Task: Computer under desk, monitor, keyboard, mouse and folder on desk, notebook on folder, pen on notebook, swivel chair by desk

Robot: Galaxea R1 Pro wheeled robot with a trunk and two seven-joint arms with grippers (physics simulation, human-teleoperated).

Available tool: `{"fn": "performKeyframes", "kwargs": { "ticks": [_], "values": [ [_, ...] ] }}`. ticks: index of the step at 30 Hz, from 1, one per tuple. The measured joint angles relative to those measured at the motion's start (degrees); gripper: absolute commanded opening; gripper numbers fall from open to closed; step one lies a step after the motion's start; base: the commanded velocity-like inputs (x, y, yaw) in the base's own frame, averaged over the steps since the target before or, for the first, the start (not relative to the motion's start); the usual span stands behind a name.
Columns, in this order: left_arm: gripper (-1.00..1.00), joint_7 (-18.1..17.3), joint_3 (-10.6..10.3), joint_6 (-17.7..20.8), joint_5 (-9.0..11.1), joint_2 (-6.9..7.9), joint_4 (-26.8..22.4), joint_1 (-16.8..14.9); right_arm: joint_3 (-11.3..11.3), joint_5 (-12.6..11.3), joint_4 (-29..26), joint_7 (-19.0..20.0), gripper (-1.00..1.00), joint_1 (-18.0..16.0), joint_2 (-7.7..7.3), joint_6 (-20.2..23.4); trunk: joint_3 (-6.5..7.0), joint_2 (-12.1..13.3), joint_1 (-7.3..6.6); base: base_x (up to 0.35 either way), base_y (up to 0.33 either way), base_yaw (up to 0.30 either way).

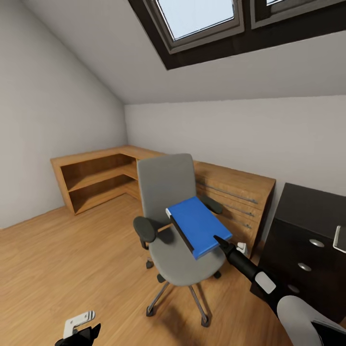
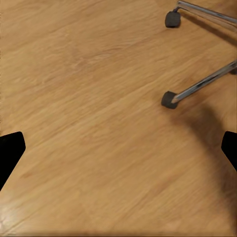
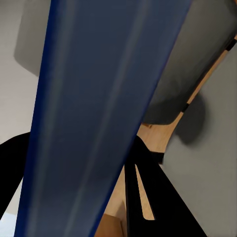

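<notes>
The grey swivel chair (image 1: 173, 226) stands on the wooden floor, facing me. The bright blue folder (image 1: 199, 225) with its dark spine is tilted above the seat, and my right gripper (image 1: 222, 241) is shut on its near corner. In the right wrist view the folder's edge (image 3: 98, 113) runs between the black fingers (image 3: 143, 182) of the right gripper (image 3: 79, 197). My left gripper (image 1: 79, 331) hangs low at the front left, open over bare floor. In the left wrist view its fingertips (image 2: 11, 148) stand wide apart. The glossy black desk (image 1: 302, 211) with round silver knobs (image 1: 316, 243) is at the right.
A light wooden dresser and corner shelf (image 1: 101, 175) run along the walls behind the chair. The chair's chrome legs and castors (image 2: 170, 98) lie close to the left gripper. A silver-edged object (image 1: 339, 239) shows at the desk's right edge. Open floor (image 1: 62, 259) spreads to the left.
</notes>
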Motion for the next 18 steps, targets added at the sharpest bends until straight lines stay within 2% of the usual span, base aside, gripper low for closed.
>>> {"fn": "performKeyframes", "kwargs": {
  "ticks": [5,7,11,14,15,18],
  "values": [
    [1.0,0.03,0.24,-0.33,0.12,-0.02,0.22,0.0,-0.01,0.04,-0.02,0.02,-1.0,0.0,-0.11,0.04,0.9,2.01,-1.1,0.0,0.0,0.0],
    [1.0,0.03,0.38,-1.78,0.1,-0.05,0.33,0.0,0.03,0.06,-0.07,0.01,-1.0,0.0,-0.16,0.16,1.26,2.81,-1.54,0.0,0.0,0.0],
    [1.0,0.07,0.43,-6.76,0.09,-0.08,2.68,0.0,0.18,0.1,-0.14,-0.13,-1.0,0.0,-0.17,0.57,1.97,4.41,-2.42,0.0,0.0,0.0],
    [1.0,0.1,0.32,-11.95,0.04,-0.09,6.48,0.0,0.25,0.13,-0.19,-0.29,-1.0,0.0,-0.19,1.44,2.51,5.62,-3.08,0.0,0.0,0.0],
    [1.0,0.13,0.29,-14.6,0.03,-0.07,8.22,-0.01,0.3,0.19,-0.23,-0.32,-1.0,0.0,-0.2,2.22,2.69,6.02,-3.3,0.0,0.0,0.0],
    [1.0,0.34,0.3,-19.03,0.02,-0.09,10.59,-0.01,0.35,0.31,-0.43,-0.39,-1.0,0.0,-0.27,4.64,3.23,7.22,-3.95,0.0,0.0,0.0]
  ]
}}
